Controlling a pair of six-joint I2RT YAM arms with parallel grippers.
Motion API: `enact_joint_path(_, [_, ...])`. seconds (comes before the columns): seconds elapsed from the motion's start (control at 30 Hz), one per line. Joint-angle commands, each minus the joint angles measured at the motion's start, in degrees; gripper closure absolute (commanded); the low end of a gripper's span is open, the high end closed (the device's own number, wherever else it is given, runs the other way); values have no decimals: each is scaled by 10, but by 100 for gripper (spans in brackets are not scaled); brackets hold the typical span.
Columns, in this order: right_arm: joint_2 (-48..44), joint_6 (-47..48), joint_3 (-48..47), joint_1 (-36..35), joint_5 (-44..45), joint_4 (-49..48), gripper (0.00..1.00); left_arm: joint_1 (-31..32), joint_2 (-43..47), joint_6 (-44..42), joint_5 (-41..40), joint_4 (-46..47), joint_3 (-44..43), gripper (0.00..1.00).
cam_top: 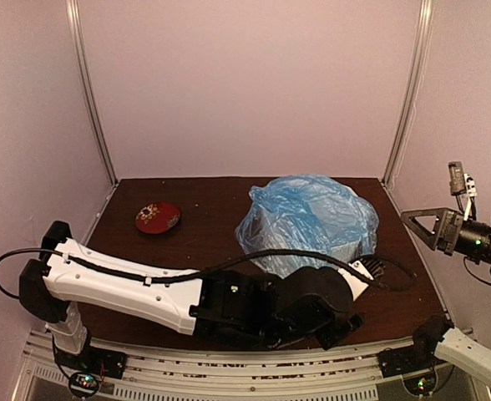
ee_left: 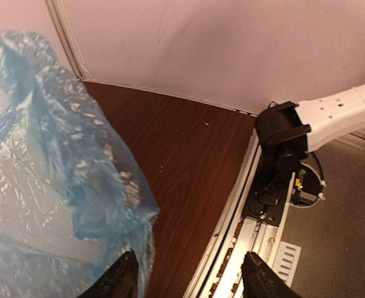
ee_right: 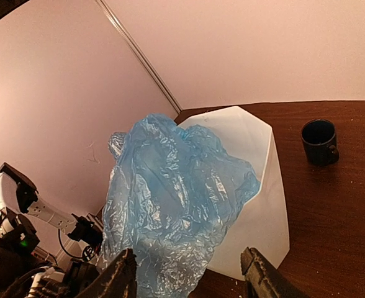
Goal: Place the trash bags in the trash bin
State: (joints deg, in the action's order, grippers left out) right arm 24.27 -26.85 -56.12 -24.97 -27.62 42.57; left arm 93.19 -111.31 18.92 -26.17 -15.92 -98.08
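Bag [cam_top: 308, 219] is draped over bin [ee_right: 266, 186], right of table [cam_top: 204, 196] centre and near the right edge. I see open room on the left, around red plate. Film is crinkly, glossy, light blue. Left gripper [ee_left: 192, 282] jaws are apart and empty, just beside the film, maybe touching. Right gripper [ee_right: 189, 279] is wide and empty, off the right edge.

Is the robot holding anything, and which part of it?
Nothing is held. The left gripper and right gripper both have fingers apart; the trash bag drapes over the trash bin.
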Motion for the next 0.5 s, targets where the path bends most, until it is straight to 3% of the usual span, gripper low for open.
enact_joint_path(0.0, [19, 36, -53, 2, 1, 35, 41, 59, 66, 11, -36, 1, 9, 37])
enact_joint_path(0.13, [39, 34, -93, 2, 3, 35, 41, 101, 148, 85, -89, -1, 97, 36])
enact_joint_path(0.3, [76, 53, -120, 2, 17, 36, 41, 111, 317, 208, -184, 33, 265, 29])
enact_joint_path(0.37, [89, 60, -131, 2, 27, 35, 40, 101, 386, 233, -210, 58, 332, 24])
enact_joint_path(0.47, [112, 68, -153, 2, 38, 39, 40, 41, 475, 239, -175, 119, 424, 20])
